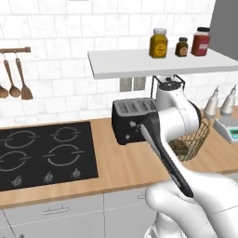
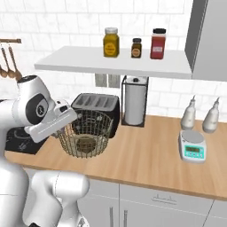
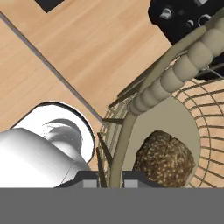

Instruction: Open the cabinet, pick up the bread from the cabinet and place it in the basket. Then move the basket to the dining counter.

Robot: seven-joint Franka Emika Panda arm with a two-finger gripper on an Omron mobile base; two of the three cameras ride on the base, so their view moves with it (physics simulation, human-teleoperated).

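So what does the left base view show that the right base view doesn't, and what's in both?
Left base view alone: most of the black hob.
Right base view alone: the paper towel roll in plain sight, and the basket whole, with the bread in its bottom.
Both: the hanging wooden spoons, the black toaster, the three jars on the white shelf, the two pale bottles, the small scale and the wood counter. From the left, the arm covers much of the basket.

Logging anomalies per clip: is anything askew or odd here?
Yes: the basket tilts off the wood counter, its rim between the fingers, the bread inside. Nothing is spilled.
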